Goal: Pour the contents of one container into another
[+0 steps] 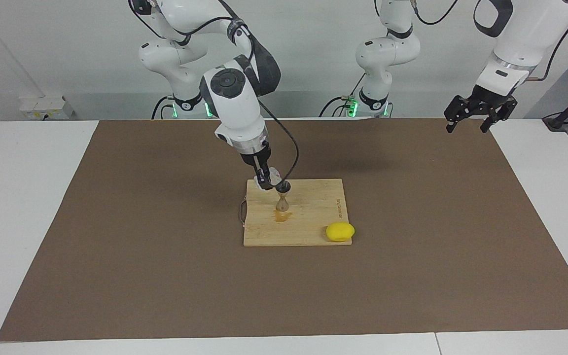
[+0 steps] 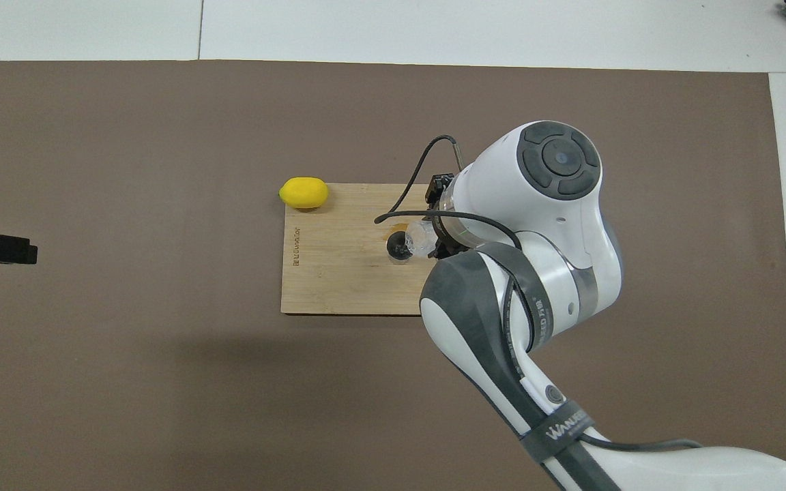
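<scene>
Frame centre: right gripper [image 1: 267, 183] jaws clamp one tilted glass cup [image 1: 274, 175] over one jigger [image 1: 282, 197] on one cutting board [image 1: 313, 217]; one lemon [image 1: 340, 231] at its corner; left gripper [image 1: 467, 121] jaws wide, upper right, over open mat [image 1: 412, 197]

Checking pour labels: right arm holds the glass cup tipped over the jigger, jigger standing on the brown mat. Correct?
Not quite. The jigger stands on the wooden cutting board, not the mat, as the facing view shows. The right gripper does hold the glass cup tipped over it.

Bright even light, soft shadows, sharp
</scene>
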